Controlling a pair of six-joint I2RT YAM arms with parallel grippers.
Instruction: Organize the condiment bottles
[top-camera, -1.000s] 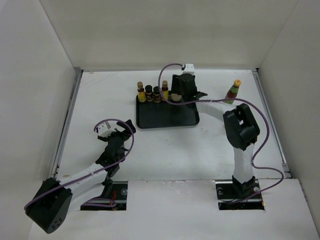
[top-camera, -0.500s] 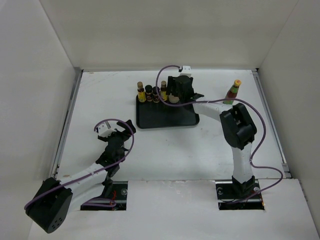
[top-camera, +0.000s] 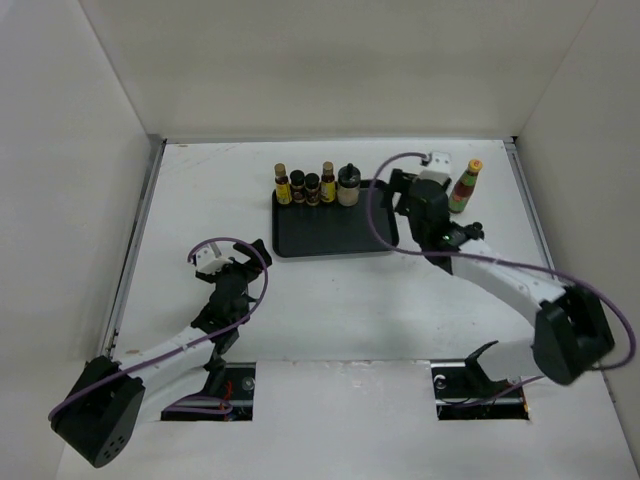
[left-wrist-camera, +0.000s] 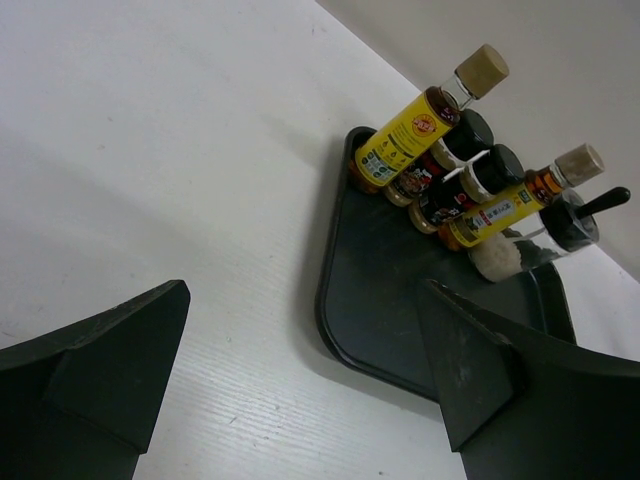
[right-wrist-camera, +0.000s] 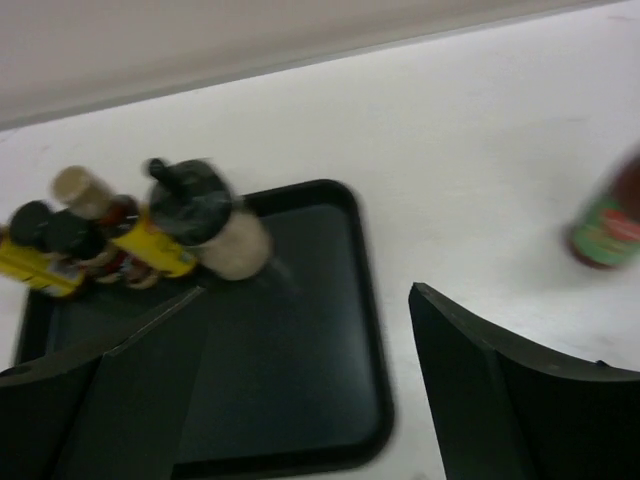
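Five condiment bottles stand in a row at the back edge of the black tray. They are two slim brown ones with yellow labels, two small dark ones with black caps and a squat whitish one with a black cap. The row also shows in the left wrist view. The red bottle with a yellow cap stands on the table to the right of the tray, blurred in the right wrist view. My right gripper is open and empty over the tray's right edge. My left gripper is open and empty, left of the tray.
White walls enclose the table on the left, back and right. A metal rail runs along the left side. The purple cable of the right arm loops above the table right of the tray.
My right gripper has drawn back to the right from the tray's back row, leaving the whitish bottle standing there. Its arm has swung right. The left arm has not moved.
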